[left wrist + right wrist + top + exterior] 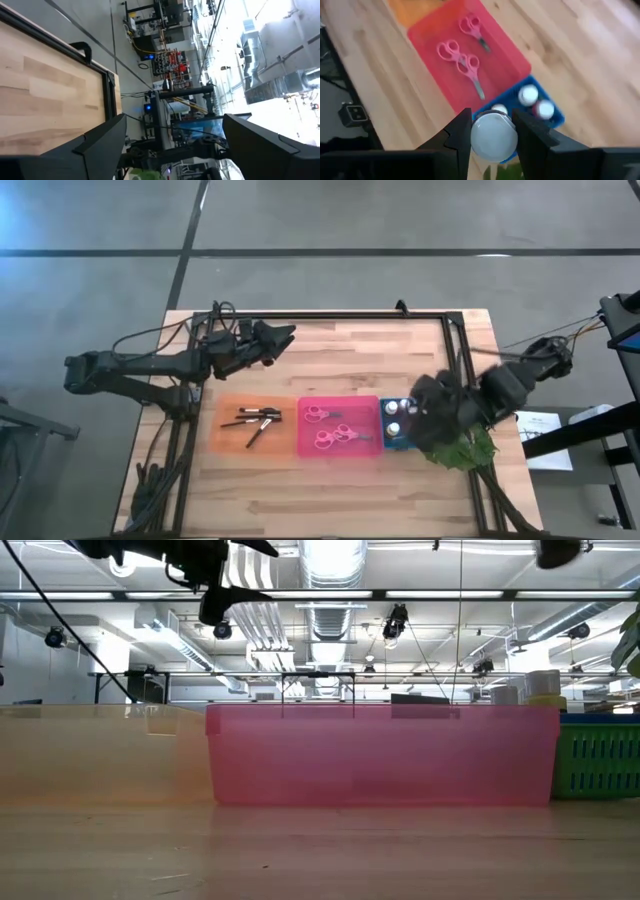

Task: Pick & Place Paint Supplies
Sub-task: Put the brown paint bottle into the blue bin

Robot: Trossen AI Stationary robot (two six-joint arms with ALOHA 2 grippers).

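Fingers, right: the right gripper (492,131) has its fingers (457,137) pinching a white-capped paint bottle (493,136) – the cap sits squarely between the two dark pads, touching both, at the lower middle of the right wrist view.
Fingers, left: the left gripper (172,137) has its fingers (102,137) spread wide with nothing between them – in the high view it hangs over bare desk at the upper left, well apart from the trays, so it looks to be waiting.
Desk: the wooden desk (340,345) carries three trays in a row across the middle of the high view, with a green leafy plant (462,448) at the lower right.
Orange tray: the orange tray (228,435) sits left of centre and holds the thin dark brushes (257,420) – sorted by kind, it seems.
Pink tray: the pink tray (340,408) sits at centre and holds three pairs of pink-handled scissors (330,427), lying flat, two of them touching each other.
Blue tray: the blue tray (555,116) is at the lower right of the right wrist view, just beside the pink one; three capped bottles (529,95) already stand in it.
Why held so: the pinched bottle hovers over the near edge of the blue tray, so my judgement is that it is bound for that tray with its fellows.
Next move calls for: lowering it upright into a free spot, clear of the standing bottles, or they may topple.
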